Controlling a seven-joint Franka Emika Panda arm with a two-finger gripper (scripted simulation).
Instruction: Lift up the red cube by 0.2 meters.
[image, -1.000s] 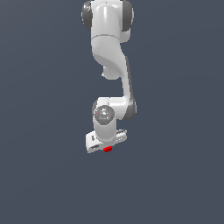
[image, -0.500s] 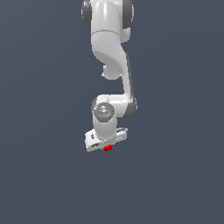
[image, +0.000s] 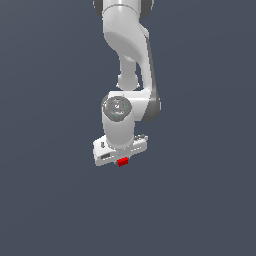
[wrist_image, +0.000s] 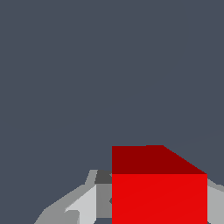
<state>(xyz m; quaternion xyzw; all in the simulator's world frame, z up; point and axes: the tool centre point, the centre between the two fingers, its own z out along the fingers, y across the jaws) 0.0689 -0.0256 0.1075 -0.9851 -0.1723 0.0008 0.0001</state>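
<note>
The red cube (image: 122, 161), plain and bright, sits clamped in the end effector (image: 121, 159).

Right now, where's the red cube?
In the exterior view the cube sits just below centre, tucked under the claw at the arm's lower end; the wrist view shows it between the fingers.

Exterior view: set well back, looking down from above onto the white arm (image: 125, 60) over plain slate-grey ground. Wrist view: mounted on the wrist, facing along the gripper (wrist_image: 153, 199), very near, with 2 grey fingers (wrist_image: 72, 205) at frame edge. Shared by the 2 views: the gripper (image: 121, 159), the red cube (image: 122, 161) (wrist_image: 158, 192), the grey ground.
</note>
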